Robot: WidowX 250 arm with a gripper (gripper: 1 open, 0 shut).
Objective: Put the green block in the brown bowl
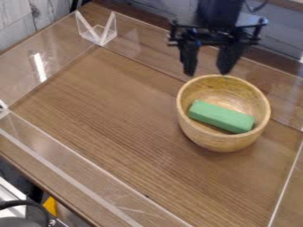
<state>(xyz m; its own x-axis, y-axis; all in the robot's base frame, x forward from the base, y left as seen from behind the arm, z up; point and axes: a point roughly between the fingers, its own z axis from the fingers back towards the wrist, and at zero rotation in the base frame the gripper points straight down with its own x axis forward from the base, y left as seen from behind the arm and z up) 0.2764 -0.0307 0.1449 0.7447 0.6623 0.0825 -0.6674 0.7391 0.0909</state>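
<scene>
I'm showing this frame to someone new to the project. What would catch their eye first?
Probably the green block, lying inside the brown bowl at the right of the wooden table. Next, the black gripper, hanging above the bowl's far rim with nothing in it.

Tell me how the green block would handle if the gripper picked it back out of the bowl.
The green block looks solid and flat-sided, so probably stiff and unlikely to roll. Its matte surface suggests decent grip. Lying low inside the brown bowl, it may slide against the wall when nudged.
</scene>
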